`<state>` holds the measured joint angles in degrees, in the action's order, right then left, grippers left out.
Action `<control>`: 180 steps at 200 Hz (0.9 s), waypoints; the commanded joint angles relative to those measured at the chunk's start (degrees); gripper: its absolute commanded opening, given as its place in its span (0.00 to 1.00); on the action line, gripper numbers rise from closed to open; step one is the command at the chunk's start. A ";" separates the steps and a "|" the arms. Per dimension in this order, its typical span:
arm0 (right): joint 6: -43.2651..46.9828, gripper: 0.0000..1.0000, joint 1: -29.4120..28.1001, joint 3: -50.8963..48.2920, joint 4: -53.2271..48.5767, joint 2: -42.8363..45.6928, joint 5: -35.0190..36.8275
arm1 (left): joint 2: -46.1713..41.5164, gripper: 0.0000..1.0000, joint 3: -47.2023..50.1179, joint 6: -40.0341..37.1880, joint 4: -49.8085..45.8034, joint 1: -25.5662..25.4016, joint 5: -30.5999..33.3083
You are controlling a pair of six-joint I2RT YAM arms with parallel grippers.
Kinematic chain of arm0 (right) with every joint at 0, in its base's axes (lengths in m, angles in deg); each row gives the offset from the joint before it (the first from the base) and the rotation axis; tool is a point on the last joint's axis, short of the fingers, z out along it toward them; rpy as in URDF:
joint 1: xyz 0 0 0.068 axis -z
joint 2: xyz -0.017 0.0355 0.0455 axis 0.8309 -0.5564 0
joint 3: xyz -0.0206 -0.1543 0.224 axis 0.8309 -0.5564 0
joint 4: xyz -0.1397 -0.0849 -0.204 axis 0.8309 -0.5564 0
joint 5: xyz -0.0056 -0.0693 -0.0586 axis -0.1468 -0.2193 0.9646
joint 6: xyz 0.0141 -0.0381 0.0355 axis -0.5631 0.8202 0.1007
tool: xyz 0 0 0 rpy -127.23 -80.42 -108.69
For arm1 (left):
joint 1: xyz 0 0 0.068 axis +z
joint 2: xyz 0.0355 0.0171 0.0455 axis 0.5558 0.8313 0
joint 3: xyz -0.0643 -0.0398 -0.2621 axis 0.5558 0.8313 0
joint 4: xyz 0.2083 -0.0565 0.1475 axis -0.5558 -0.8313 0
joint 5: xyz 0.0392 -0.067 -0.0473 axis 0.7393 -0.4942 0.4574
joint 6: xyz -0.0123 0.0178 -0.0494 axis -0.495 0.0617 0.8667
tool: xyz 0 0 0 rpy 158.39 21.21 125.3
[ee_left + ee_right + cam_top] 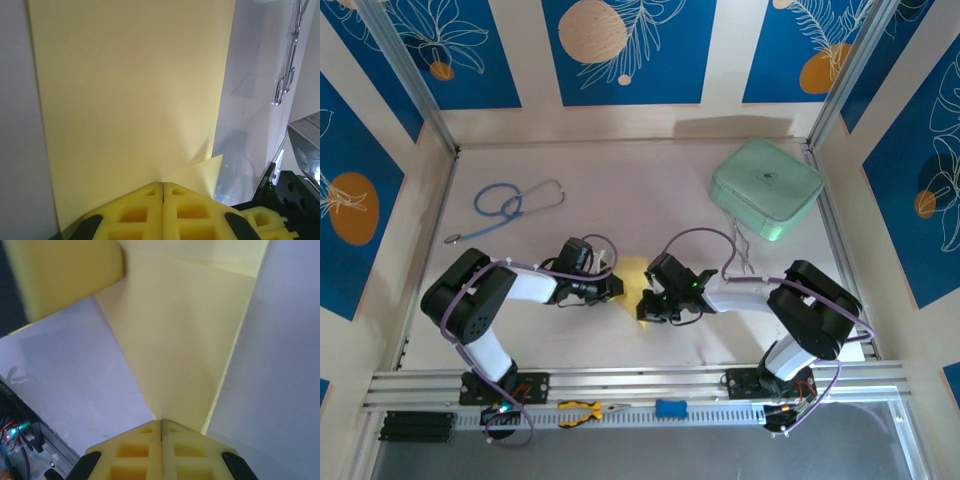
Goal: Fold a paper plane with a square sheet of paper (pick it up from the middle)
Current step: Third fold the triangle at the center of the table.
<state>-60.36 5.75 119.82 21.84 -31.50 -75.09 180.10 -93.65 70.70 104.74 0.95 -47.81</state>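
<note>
– Over at the far left of the bench (650, 190) there's a stethoscope (510, 205) lying loose, well apart from the action, so skip it. What I'm asking about is the middle: what are the two arms doing with the sheet of paper (634, 272)?

– It's lying on the bench right between them, toward the front. On its left side the left fingers (611, 288) are clenched tight, tips at the paper's edge. From the left wrist camera the sheet of paper (130, 90) runs away from those fingers (142, 212), and a small flap lifts just beside them. Can't tell if the edge is nipped in the seam or only pressed down under the tips.

– And the other side?

– Clenched as well. The right fingers (649, 303) have their tips at the paper's near right part. In the right wrist view the paper (185, 350) narrows toward the fingers (140, 455), with a crease line higher up. My guess is it's partway folded, not a plane yet. Same caveat on pinched vs pressed.

– Why keep both shut though?

– My read: shut fingers make one blunt tip, handy for pinning one side while the other side gets creased. Thin paper would probably just skate around under a single arm.

– Stuff on the right?

– A scissors-like metal tool (744, 252) and, behind it, a mint-green case (767, 188). Both are well clear of the paper, so I doubt they'll snag the fold.
</note>
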 commanded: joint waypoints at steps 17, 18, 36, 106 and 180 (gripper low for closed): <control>0.72 0.05 -0.79 -0.05 -0.16 -1.83 -1.79 | 0.39 0.02 1.51 -0.27 -2.96 -0.14 3.37; 0.73 0.05 -0.80 -0.14 -0.16 -1.84 -1.79 | 0.42 0.02 1.50 -0.27 -2.96 -0.10 3.39; -0.35 0.05 -0.87 -2.27 -0.63 -2.17 -1.44 | 0.35 0.02 1.61 -0.23 -3.18 -0.14 3.81; 1.15 0.05 -2.53 -10.37 -5.21 6.59 -2.77 | 0.53 0.01 2.22 1.16 -2.88 0.07 5.43; -2.64 0.09 3.14 -7.60 -9.22 16.17 7.20 | -9.59 0.05 9.31 13.52 5.63 -1.83 13.03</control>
<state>-60.84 5.97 110.90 14.32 -17.08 -71.46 175.05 -87.88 78.11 108.52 0.51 -41.56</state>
